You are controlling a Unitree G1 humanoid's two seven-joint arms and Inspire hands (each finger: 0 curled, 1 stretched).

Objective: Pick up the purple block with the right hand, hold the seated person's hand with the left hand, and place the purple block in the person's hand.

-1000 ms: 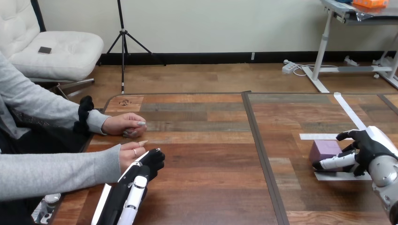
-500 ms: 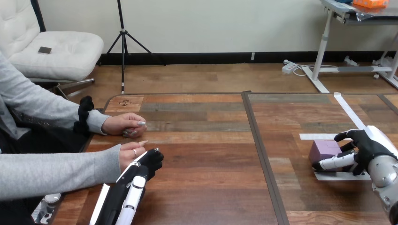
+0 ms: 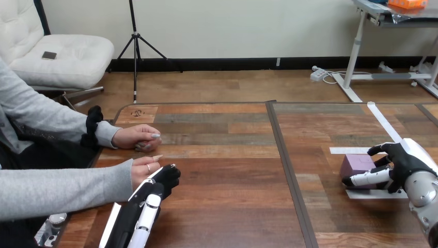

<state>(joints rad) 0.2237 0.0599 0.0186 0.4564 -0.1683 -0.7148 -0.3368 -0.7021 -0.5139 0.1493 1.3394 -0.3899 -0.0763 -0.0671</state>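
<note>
Right now, at lower right, robot's right hand (image 3: 400, 166) is curled round purple block (image 3: 356, 164) on table (image 3: 232, 206). Lower left: left hand (image 3: 166, 178) touches person's lower hand (image 3: 142, 169); grip can't be told.

The left arm (image 3: 129, 227) rises from the bottom edge, its forearm low and slanted up to the right. The left hand (image 3: 164, 181) is turned on its side and touches the person's hand (image 3: 142, 169), just on its left. The right arm (image 3: 424, 188) enters at the lower right corner. The right hand (image 3: 400, 164) is curled round the block (image 3: 357, 164), thumb along its near side and fingers (image 3: 379, 150) over its far edge.
</note>
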